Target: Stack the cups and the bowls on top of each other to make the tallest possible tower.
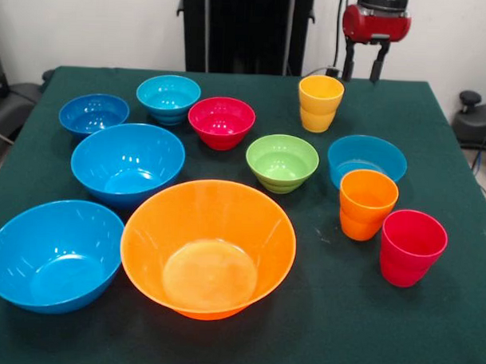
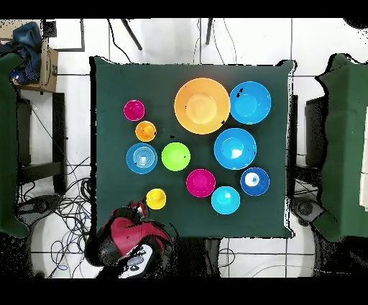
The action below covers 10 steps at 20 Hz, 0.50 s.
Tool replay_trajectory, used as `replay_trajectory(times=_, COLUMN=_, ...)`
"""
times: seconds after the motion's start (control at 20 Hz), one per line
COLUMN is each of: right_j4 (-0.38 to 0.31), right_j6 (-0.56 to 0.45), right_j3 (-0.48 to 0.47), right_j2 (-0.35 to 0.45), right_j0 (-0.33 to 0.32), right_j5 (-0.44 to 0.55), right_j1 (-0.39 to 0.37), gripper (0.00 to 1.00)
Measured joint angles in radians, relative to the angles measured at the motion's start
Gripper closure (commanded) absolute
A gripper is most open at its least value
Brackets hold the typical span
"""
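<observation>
All pieces stand apart on the green table; nothing is stacked. The very large orange bowl (image 1: 208, 249) (image 2: 202, 106) is at the front. Two large blue bowls (image 1: 53, 255) (image 1: 128, 162) stand to its left. Small dark-blue (image 1: 94, 114), light-blue (image 1: 168, 98), red (image 1: 221, 122) and green (image 1: 282, 162) bowls lie behind, and another blue bowl (image 1: 367, 160) at the right. The yellow cup (image 1: 320, 102), orange cup (image 1: 367, 204) and red cup (image 1: 412, 247) are upright at the right. My gripper (image 1: 363, 70) hangs open and empty above the far edge, behind the yellow cup.
The table's green cloth (image 1: 317, 336) has bare room along the front right and far right. In the overhead view the arm's red head (image 2: 131, 231) sits at the table's edge beside the yellow cup (image 2: 156, 198). Cables and chairs surround the table.
</observation>
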Motion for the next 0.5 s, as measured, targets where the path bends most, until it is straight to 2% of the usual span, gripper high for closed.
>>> replay_trajectory(times=0.35, right_j4=0.01, right_j6=0.001, right_j3=0.018, right_j2=0.056, right_j0=-0.134, right_j5=0.161, right_j1=-0.047, gripper=0.0)
replay_trajectory(times=0.5, right_j4=0.014, right_j6=0.001, right_j3=0.019, right_j2=0.058, right_j0=-0.16, right_j5=0.202, right_j1=-0.06, gripper=0.0)
